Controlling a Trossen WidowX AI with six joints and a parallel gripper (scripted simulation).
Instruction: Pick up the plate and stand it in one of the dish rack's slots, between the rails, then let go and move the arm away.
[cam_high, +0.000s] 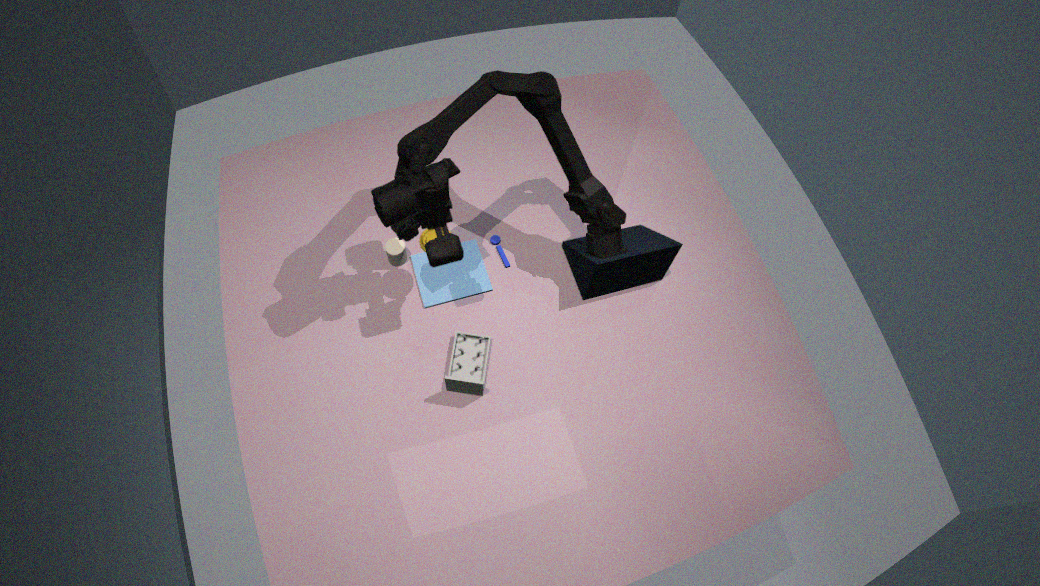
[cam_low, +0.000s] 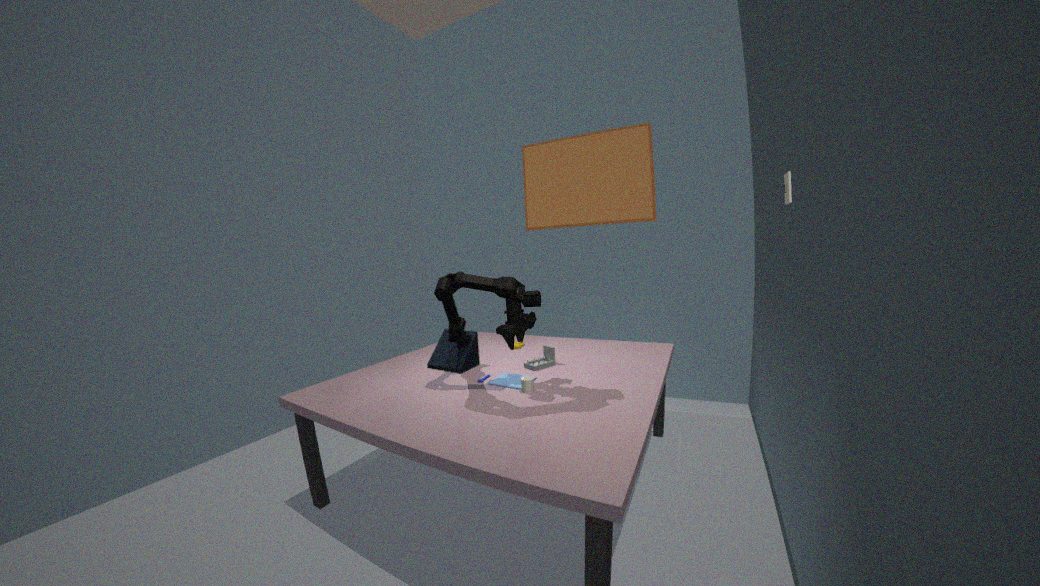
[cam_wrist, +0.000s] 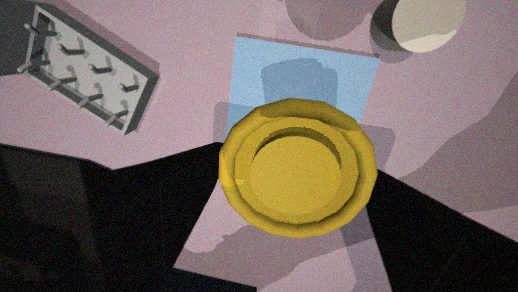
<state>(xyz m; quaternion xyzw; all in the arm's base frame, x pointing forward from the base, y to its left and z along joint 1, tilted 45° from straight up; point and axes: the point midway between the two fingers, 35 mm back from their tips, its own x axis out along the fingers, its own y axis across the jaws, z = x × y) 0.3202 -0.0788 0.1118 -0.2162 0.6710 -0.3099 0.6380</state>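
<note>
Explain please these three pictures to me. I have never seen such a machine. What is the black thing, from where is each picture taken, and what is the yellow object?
The black thing is a robot arm on a pink table. One picture looks down from above, one from across the room, and one from the arm's wrist. Its gripper is shut on a yellow plate, lifted above a blue mat. Nearby are a cream cup, a blue spoon and a grey dish rack.
</note>
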